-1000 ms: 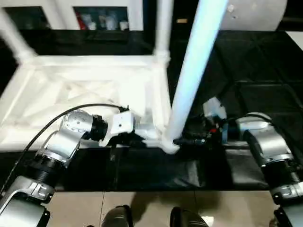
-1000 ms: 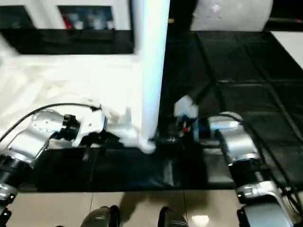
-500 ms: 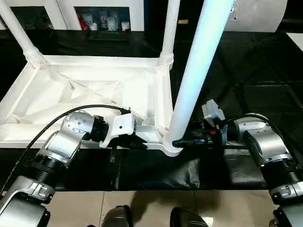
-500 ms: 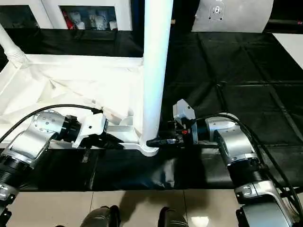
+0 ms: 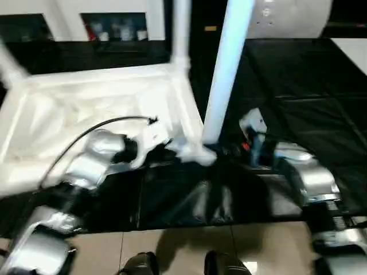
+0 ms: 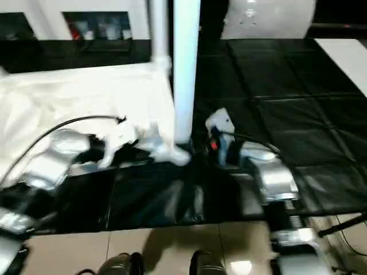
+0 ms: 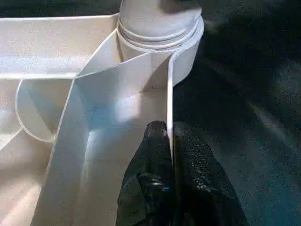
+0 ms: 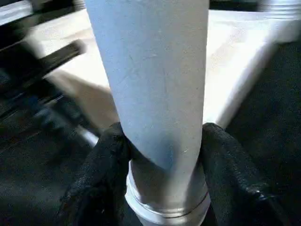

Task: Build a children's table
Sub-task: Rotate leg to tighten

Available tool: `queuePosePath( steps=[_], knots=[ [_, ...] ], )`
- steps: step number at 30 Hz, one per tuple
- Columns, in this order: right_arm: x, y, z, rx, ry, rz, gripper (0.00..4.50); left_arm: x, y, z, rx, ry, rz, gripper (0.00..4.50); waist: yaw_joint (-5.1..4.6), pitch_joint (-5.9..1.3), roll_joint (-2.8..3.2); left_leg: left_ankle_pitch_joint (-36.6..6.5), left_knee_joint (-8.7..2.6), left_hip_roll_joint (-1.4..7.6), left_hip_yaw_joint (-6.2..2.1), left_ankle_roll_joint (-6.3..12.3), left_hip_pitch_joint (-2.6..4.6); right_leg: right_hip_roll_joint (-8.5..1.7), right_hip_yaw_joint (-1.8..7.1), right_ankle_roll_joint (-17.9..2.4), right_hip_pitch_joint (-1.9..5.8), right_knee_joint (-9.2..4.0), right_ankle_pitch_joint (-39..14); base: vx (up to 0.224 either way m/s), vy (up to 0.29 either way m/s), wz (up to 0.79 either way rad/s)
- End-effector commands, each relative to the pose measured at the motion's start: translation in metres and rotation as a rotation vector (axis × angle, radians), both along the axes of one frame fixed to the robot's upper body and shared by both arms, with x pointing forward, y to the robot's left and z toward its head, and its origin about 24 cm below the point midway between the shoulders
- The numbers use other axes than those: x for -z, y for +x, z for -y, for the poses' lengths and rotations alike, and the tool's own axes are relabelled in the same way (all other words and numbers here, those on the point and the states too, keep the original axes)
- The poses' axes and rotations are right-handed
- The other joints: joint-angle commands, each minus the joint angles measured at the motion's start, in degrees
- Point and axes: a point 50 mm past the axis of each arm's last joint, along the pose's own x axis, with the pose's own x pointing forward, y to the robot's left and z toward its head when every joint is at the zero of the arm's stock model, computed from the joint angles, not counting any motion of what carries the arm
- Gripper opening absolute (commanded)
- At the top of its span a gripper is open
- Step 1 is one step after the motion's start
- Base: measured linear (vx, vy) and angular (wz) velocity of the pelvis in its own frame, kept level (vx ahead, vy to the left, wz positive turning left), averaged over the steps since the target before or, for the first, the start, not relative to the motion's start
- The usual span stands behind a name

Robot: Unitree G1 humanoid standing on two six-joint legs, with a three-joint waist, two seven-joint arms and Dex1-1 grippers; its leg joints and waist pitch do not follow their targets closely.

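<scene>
Two grippers at work: both are on the upturned children's table [image 5: 103,109], which lies on a black mat [image 5: 298,74].
Black mat: it covers a table top ahead of the robot, with pale tiles [image 5: 172,252] showing along its near edge.
Children's table: the white top lies ribbed underside up on the mat, mostly to the robot's left and centre; legs stand up from its corners.
Near leg [image 5: 226,69]: a long white tube that rises from the round socket at the near right corner of the top and leaves the picture at the upper edge.
Far leg [image 5: 181,28]: it stands in the far right corner socket.
Right gripper [image 8: 162,155]: its two black fingers [image 8: 106,174] sit one on each side of the near leg, just above the ringed socket, closed against the tube.
Left gripper [image 7: 170,141]: its fingers are pinched together on the thin upright rim wall of the top, close to the same corner socket.
Cabinet [image 5: 114,23]: white frame with glass doors, behind the mat.
</scene>
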Motion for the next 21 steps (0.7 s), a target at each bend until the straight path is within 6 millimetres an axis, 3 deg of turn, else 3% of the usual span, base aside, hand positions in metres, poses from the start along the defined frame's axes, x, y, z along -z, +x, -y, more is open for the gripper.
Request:
queuePosePath(
  steps=[1, 3, 4, 8, 11, 14, 18, 21],
  knots=[
    [0.022, -0.001, -0.036, 0.049, -0.035, -0.113, 1.91, -0.012, 0.01, 0.03, -0.056, -0.049, 0.07, 0.0, 0.1, -4.1, -0.49, -8.7, -4.35, 3.33, -1.36, 2.17, 1.19, -5.21, 2.95, -11.0, 2.51, -4.76, -18.6, 0.0, 0.0, 0.0],
    [0.024, 0.004, -0.042, 0.142, -0.049, -0.127, 1.91, -0.013, 0.015, 0.037, -0.11, -0.052, 0.078, 0.0, 0.23, -4.18, -0.43, -8.0, -4.38, 3.34, -1.42, 2.54, 1.01, -5.25, 2.91, -10.8, 2.76, -4.7, -17.3, 0.0, 0.0, 0.0],
    [0.024, 0.005, -0.045, 0.178, -0.06, -0.123, 1.91, -0.014, 0.017, 0.04, -0.135, -0.054, 0.079, 0.0, 0.16, -4.19, -0.38, -7.8, -4.38, 3.41, -1.33, 2.58, 1.22, -5.12, 2.95, -11.2, 2.48, -4.64, -15.9, 0.0, 0.0, 0.0],
    [0.02, 0.014, -0.054, 0.328, -0.008, -0.129, 1.91, -0.021, 0.025, 0.052, -0.249, -0.093, 0.103, 0.0, 0.29, -4.67, -0.28, -5.2, -4.18, 3.35, -1.27, 3.17, 1.07, -5.14, 2.92, -12.8, 2.92, -4.08, -10.1, 0.0, 0.0, 0.0],
    [0.015, 0.018, -0.056, 0.372, 0.024, -0.102, 1.91, -0.024, 0.025, 0.06, -0.245, -0.119, 0.107, 0.0, 0.5, -5.04, -0.44, -1.8, -3.88, 3.36, -1.19, 5.77, 0.81, -5.15, 2.85, -14.2, 3.34, -3.26, -2.1, 0.0, 0.0, 0.0],
    [0.013, 0.018, -0.057, 0.384, 0.051, -0.098, 2.59, -0.024, 0.023, 0.063, -0.221, -0.119, 0.104, 0.0, 0.53, -5.02, -0.41, -1.2, -3.82, 3.32, -1.17, 7.19, 0.74, -5.19, 2.76, -14.6, 3.46, -3.19, -0.5, 0.0, 0.0, 0.0],
    [0.01, 0.021, -0.045, 0.395, 0.058, -0.046, 2.85, -0.021, 0.018, 0.059, -0.176, -0.121, 0.093, 0.0, 0.53, -4.89, -0.37, -3.1, -3.95, 3.5, -1.19, 6.72, 0.83, -5.29, 2.72, -14.3, 3.43, -3.56, -4.3, 0.0, 0.0, 0.0],
    [0.006, 0.021, -0.035, 0.363, 0.042, 0.016, 3.13, -0.019, 0.016, 0.054, -0.147, -0.106, 0.095, 0.0, 0.63, -5.1, -0.31, -1.8, -3.77, 3.52, -1.22, 7.24, 0.75, -5.28, 2.71, -14.5, 3.58, -3.19, -1.8, 0.0, 0.0, 0.0]
  ],
)
